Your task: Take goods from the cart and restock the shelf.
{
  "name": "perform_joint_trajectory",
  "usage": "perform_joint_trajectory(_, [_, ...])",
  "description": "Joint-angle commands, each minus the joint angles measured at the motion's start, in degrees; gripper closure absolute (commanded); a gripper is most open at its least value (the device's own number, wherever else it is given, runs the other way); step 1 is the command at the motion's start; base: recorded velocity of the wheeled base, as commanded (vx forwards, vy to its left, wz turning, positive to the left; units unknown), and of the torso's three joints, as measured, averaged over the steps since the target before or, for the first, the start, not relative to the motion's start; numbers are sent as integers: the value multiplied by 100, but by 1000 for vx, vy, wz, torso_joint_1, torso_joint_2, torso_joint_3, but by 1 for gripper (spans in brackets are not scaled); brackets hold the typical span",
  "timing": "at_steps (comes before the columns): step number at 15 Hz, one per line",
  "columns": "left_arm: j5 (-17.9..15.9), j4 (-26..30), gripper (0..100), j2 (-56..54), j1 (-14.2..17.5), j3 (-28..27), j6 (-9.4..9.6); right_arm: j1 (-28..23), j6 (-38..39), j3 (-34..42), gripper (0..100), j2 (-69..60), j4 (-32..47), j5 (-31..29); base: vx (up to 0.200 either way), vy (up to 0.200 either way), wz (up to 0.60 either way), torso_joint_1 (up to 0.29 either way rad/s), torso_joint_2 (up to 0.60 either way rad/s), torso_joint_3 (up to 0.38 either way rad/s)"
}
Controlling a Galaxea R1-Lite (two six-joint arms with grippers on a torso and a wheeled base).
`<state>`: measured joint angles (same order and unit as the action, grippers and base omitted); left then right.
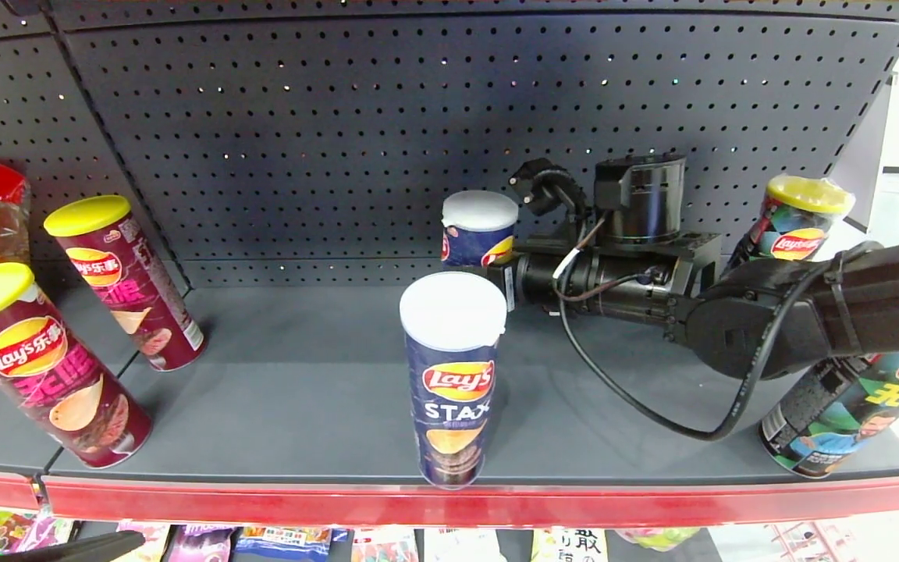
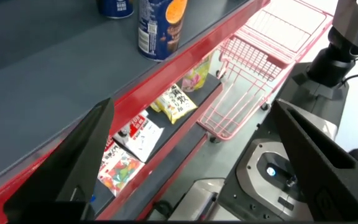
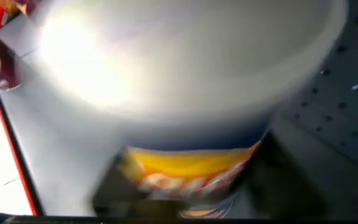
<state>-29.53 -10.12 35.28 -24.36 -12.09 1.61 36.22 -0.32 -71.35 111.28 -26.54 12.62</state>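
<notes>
Blue cylindrical chip can with a white lid (image 1: pixel 479 230): in the head view it stands upright at the back of the dark grey metal shelf (image 1: pixel 301 375), just before the perforated panel. The black right arm (image 1: pixel 613 281) lies level across the shelf and meets this can's lower side. A second blue white-lidded can (image 1: pixel 453 382) stands at the front edge. Two maroon cans with yellow lids (image 1: pixel 126 281) lean at the left.

Left wrist view: the left gripper (image 2: pixel 197 168) is in front of the shelf, above the level of its red front strip (image 2: pixel 185 62), fingers spread wide with nothing between them. The pink wire cart (image 2: pixel 253 81) stands beyond it.

Right wrist view: the right gripper (image 3: pixel 185 180) is opening around the rear can, with its dark fingers (image 3: pixel 107 183) on either side.
</notes>
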Motion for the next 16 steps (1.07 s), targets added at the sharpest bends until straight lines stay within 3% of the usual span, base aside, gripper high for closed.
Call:
perform_joint_trajectory(1, [-1,133,0,-135,1,-4,-38,8,-3,25,0,-45,0,-5,0,0,0,0,0,0])
perform_joint_trajectory(6, [-18,186,0,-144,1,-4,-82,17,5,218,0,-299,17,-66,0,0,0,0,0,0])
perform_joint_trajectory(10, [17,238,0,-21,1,-12,-73,17,-47,1036,0,-967,17,-154,0,0,0,0,0,0])
perform_joint_trajectory(16, [61,221,0,366,1,-65,-64,-18,-47,1563,0,-1802,79,-515,0,0,0,0,0,0])
